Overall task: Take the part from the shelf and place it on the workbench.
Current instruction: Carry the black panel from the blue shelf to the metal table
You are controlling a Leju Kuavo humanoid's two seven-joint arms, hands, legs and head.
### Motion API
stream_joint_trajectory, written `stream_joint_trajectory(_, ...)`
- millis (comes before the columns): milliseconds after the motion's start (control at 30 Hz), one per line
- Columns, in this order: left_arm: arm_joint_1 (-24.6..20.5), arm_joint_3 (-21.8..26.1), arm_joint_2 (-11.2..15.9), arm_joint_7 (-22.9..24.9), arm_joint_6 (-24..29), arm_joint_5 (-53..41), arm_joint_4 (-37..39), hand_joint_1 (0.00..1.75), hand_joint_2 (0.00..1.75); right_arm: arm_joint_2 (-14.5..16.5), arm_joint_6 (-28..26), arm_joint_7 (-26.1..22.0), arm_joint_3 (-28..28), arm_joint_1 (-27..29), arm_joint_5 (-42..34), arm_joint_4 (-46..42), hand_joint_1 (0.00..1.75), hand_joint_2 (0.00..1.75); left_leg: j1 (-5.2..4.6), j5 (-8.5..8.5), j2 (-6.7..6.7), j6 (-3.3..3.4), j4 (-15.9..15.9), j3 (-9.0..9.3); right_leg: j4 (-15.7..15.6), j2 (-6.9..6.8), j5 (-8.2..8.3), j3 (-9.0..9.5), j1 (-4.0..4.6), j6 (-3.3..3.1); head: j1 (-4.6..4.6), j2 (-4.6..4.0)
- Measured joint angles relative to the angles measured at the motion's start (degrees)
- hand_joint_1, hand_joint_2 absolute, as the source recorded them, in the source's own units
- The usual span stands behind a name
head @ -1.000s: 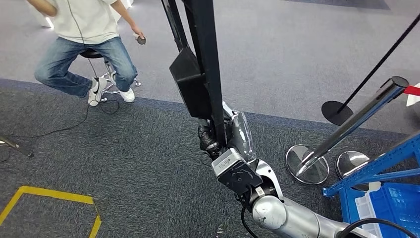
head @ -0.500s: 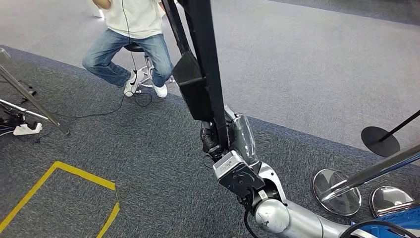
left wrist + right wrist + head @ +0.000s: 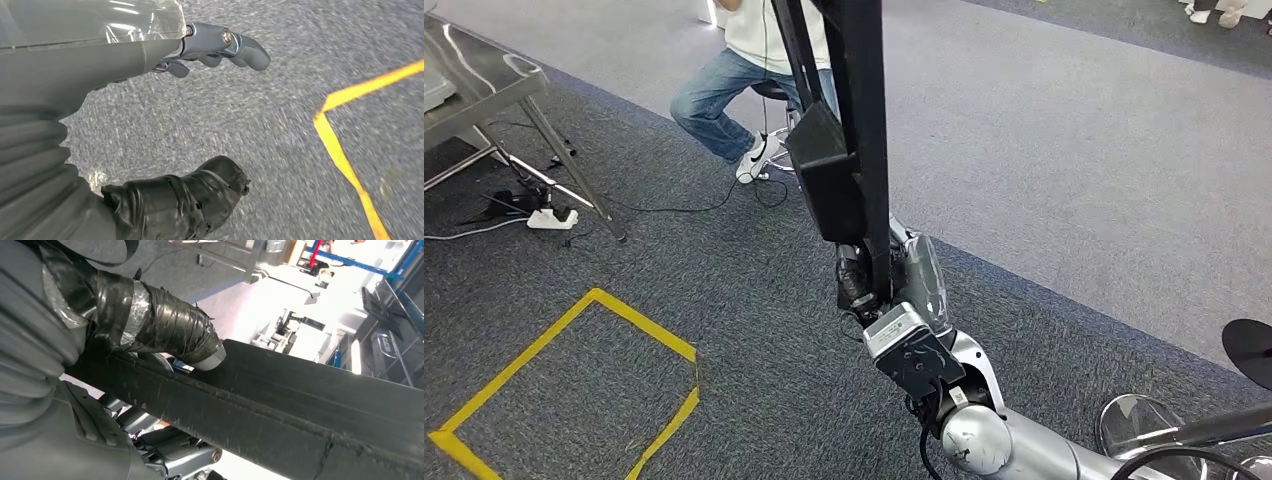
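Gripping near one end, the right hand (image 3: 862, 285) holds the long black part (image 3: 849, 110); judged rigid, top-heavy. Left hand (image 3: 210, 50) hangs empty, fingers apart.

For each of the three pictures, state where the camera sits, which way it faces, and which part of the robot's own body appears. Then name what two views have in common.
Head view: high on the robot, looking forward and down at grey carpet; the right arm rises from below, its right hand gripping a long black part.
Left wrist view: behind the left hand, facing carpet and yellow floor tape.
Right wrist view: behind the right hand, its taped thumb on the part.
Shared: head and right wrist views show the part; head and left wrist views, the tape.
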Motion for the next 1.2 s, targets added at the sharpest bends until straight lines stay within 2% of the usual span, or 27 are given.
stream_joint_trajectory(67,0.1,0.0,0.0,-0.1,0.0,0.1,0.0,0.0,1.75,0.0,-0.2,-0.1,-0.3,0.1,-0.1,-0.2,1.75,1.75,0.29,0.03,-1.19,0.77,-0.7,0.78,3.2,2.36,-2.03,-1.13,-0.1,0.37,0.14,-0.01)
stream_joint_trajectory(133,0.0,0.0,0.0,-0.2,0.0,0.2,0.0,0.0,1.75,-0.2,-0.2,-0.2,-0.5,0.3,-0.1,-0.3,1.75,1.75,0.35,-0.12,-2.36,1.36,-0.8,1.06,10.7,5.05,-5.23,-5.26,0.07,0.19,0.21,0.0)
stream_joint_trajectory(167,-0.1,0.0,0.0,-0.2,0.0,0.2,0.0,0.0,1.75,-0.2,-0.2,-0.2,-0.6,0.5,-0.2,-0.3,1.75,1.75,0.3,-0.2,-3.07,1.53,-0.8,1.1,14.2,5.57,-6.18,-7.56,0.19,0.11,0.23,-0.01)
stream_joint_trajectory(200,-0.2,0.0,0.0,-0.2,0.0,0.2,0.0,0.0,1.75,-0.2,-0.2,-0.2,-0.6,0.7,-0.2,-0.3,1.75,1.75,0.25,-0.31,-3.84,1.61,-0.7,1.17,16.3,5.82,-6.17,-9.2,0.25,0.04,0.23,0.0)
stream_joint_trajectory(233,-0.2,0.0,0.0,-0.3,0.0,0.2,0.0,0.0,1.75,-0.3,-0.2,-0.2,-0.6,0.8,-0.3,-0.3,1.75,1.75,0.21,-0.46,-4.65,1.62,-0.6,1.27,16.0,5.95,-4.88,-9.76,0.25,-0.02,0.24,0.0)
stream_joint_trajectory(267,-0.2,-0.1,0.0,-0.3,0.0,0.2,0.0,0.0,1.75,-0.3,-0.2,-0.2,-0.7,0.9,-0.3,-0.3,1.75,1.75,0.21,-0.66,-5.45,1.56,-0.4,1.4,13.7,6.17,-2.66,-9.27,0.21,-0.1,0.24,0.0)
stream_joint_trajectory(300,-0.1,-0.1,0.0,-0.4,0.0,0.2,0.0,0.0,1.75,-0.3,-0.3,-0.2,-0.7,0.9,-0.3,-0.3,1.75,1.75,0.23,-0.91,-6.21,1.43,-0.1,1.51,10.1,6.85,-0.08,-8.04,0.11,-0.19,0.25,0.01)
stream_joint_trajectory(333,-0.2,-0.1,0.0,-0.5,0.0,0.2,0.0,0.0,1.75,-0.3,-0.3,-0.2,-0.7,0.9,-0.3,-0.3,1.75,1.75,0.17,-1.19,-6.93,1.22,0.2,1.5,6.5,8.22,1.71,-6.74,-0.03,-0.32,0.24,0.0)
stream_joint_trajectory(400,-0.2,-0.1,0.0,-0.6,0.0,0.1,0.0,0.0,1.75,-0.3,-0.3,-0.2,-0.8,0.9,-0.3,-0.4,1.75,1.75,0.16,-1.51,-8.28,0.67,0.7,1.14,2.3,10.34,2.97,-5.07,-0.22,-0.58,0.23,0.0)
stream_joint_trajectory(433,-0.2,-0.1,0.0,-0.6,0.0,0.1,0.0,0.0,1.75,-0.4,-0.3,-0.2,-0.9,1.0,-0.3,-0.4,1.75,1.75,0.2,-1.5,-8.94,0.33,0.7,0.92,1.9,10.63,2.67,-4.83,-0.16,-0.8,0.23,0.0)
stream_joint_trajectory(467,-0.2,-0.1,0.0,-0.7,0.0,0.1,0.0,0.0,1.75,-0.4,-0.3,-0.2,-0.9,1.0,-0.3,-0.5,1.75,1.75,0.3,-1.42,-9.61,0.0,0.6,0.75,1.7,10.05,2.73,-4.63,-0.2,-1.09,0.22,0.01)
stream_joint_trajectory(500,0.0,-0.1,0.0,-0.7,0.0,0.1,0.0,0.0,1.75,-0.4,-0.3,-0.1,-1.0,1.0,-0.3,-0.5,1.75,1.75,0.36,-1.42,-9.54,-0.29,0.7,0.64,1.5,9.36,2.79,-4.41,-0.27,-1.42,0.22,0.01)
stream_joint_trajectory(533,0.1,-0.1,0.0,-0.7,0.0,0.1,0.0,0.0,1.75,-0.4,-0.2,0.0,-1.0,1.0,-0.3,-0.5,1.75,1.75,0.3,-1.75,-8.56,-0.59,1.2,0.37,1.2,8.66,2.8,-4.08,-0.39,-1.79,0.14,0.0)
stream_joint_trajectory(567,0.0,-0.1,0.0,-0.8,0.0,0.1,0.0,0.0,1.75,-0.4,-0.1,0.1,-1.0,0.9,-0.2,-0.5,1.75,1.75,0.23,-2.62,-6.98,-0.9,2.9,-0.42,1.0,7.89,2.78,-3.7,-0.55,-2.13,0.07,0.0)
stream_joint_trajectory(633,-0.2,-0.1,0.0,-0.9,0.0,0.0,0.0,0.0,1.75,-0.5,0.1,0.4,-1.0,1.0,0.0,-0.5,1.75,1.75,0.26,-5.46,-3.52,-1.47,9.4,-3.71,0.8,6.33,2.51,-3.12,-0.46,-2.61,-0.09,-0.01)
stream_joint_trajectory(700,-0.2,-0.1,0.0,-1.1,0.0,-0.1,0.0,0.0,1.75,-0.5,0.2,0.5,-1.1,1.0,0.2,-0.5,1.75,1.75,0.54,-7.02,-2.46,-1.79,15.3,-7.21,0.8,4.78,2.18,-2.8,-0.36,-2.78,-0.09,-0.01)
stream_joint_trajectory(733,-0.2,-0.1,0.0,-1.2,0.0,-0.1,0.0,0.0,1.75,-0.5,0.3,0.5,-1.1,1.0,0.2,-0.5,1.75,1.75,0.63,-6.37,-2.27,-1.83,15.7,-7.67,0.8,4.04,1.98,-2.61,-0.35,-2.75,-0.09,-0.01)
stream_joint_trajectory(767,-0.1,-0.1,0.0,-1.2,0.0,-0.2,0.0,0.0,1.75,-0.5,0.3,0.6,-1.1,1.0,0.2,-0.5,1.75,1.75,0.69,-4.75,-2.04,-1.8,13.7,-6.88,0.8,3.35,1.75,-2.35,-0.35,-2.67,-0.09,-0.01)
stream_joint_trajectory(800,-0.1,-0.1,0.0,-1.2,0.0,-0.2,0.0,0.0,1.75,-0.5,0.3,0.6,-1.1,1.0,0.2,-0.5,1.75,1.75,0.69,-2.66,-1.57,-1.67,10.1,-5.1,0.8,2.67,1.48,-1.99,-0.34,-2.54,-0.09,-0.01)
stream_joint_trajectory(867,-0.2,-0.1,0.1,-1.3,0.0,-0.2,0.0,0.0,1.75,-0.5,0.3,0.7,-1.1,1.0,0.3,-0.5,1.75,1.75,0.25,-0.23,0.27,-1.11,3.0,-1.44,0.8,1.47,0.93,-1.36,-0.14,-2.07,-0.07,-0.01)
stream_joint_trajectory(933,-0.2,-0.1,0.1,-1.4,0.0,-0.1,0.0,0.0,1.75,-0.6,0.3,1.0,-1.2,0.9,0.4,-0.5,1.75,1.75,-0.27,-0.24,0.99,-0.46,0.6,-0.27,0.6,0.53,0.58,-1.0,0.16,-1.45,-0.04,0.0)
stream_joint_trajectory(967,-0.2,-0.1,0.1,-1.4,-0.1,-0.1,0.0,0.0,1.75,-0.6,0.3,1.2,-1.2,0.9,0.4,-0.5,1.75,1.75,-0.37,-0.23,0.41,-0.16,0.5,-0.31,0.4,0.05,0.48,-0.82,0.29,-1.12,-0.04,0.01)
stream_joint_trajectory(1000,-0.1,-0.1,0.1,-1.4,-0.2,-0.1,0.0,0.0,1.75,-0.6,0.4,1.4,-1.2,0.9,0.5,-0.5,1.75,1.75,-0.19,-0.18,-0.21,0.14,0.2,-0.18,0.3,-0.1,0.32,-0.68,0.22,-0.75,-0.02,0.01)
stream_joint_trajectory(1033,0.0,-0.1,0.1,-1.4,-0.3,-0.1,0.0,0.0,1.75,-0.7,0.4,1.5,-1.3,0.9,0.5,-0.5,1.75,1.75,-0.03,-0.1,-0.78,0.4,-0.1,0.08,0.6,0.54,-0.11,-0.63,0.16,-0.43,0.01,0.0)
stream_joint_trajectory(1100,0.0,-0.1,0.1,-1.5,-0.6,0.0,0.0,0.0,1.75,-0.8,0.3,1.6,-1.5,0.8,0.5,-0.5,1.75,1.75,0.32,0.07,-1.7,0.99,-0.8,0.69,3.9,3.17,-2.12,-2.01,0.0,-0.04,0.09,-0.01)
stream_joint_trajectory(1133,0.0,-0.1,0.1,-1.6,-0.6,0.0,0.0,0.0,1.75,-0.9,0.2,1.7,-1.5,0.9,0.5,-0.5,1.75,1.75,0.25,0.01,-2.05,1.2,-0.8,0.79,7.4,4.63,-3.72,-3.75,0.04,-0.04,0.14,-0.01)
stream_joint_trajectory(1200,-0.2,-0.1,0.1,-1.6,-0.8,0.1,0.0,0.0,1.75,-0.9,0.1,2.2,-1.6,1.0,0.3,-0.5,1.75,1.75,0.12,-0.16,-2.78,1.6,-0.7,0.82,14.6,5.82,-6.16,-8.07,0.21,-0.11,0.18,-0.01)
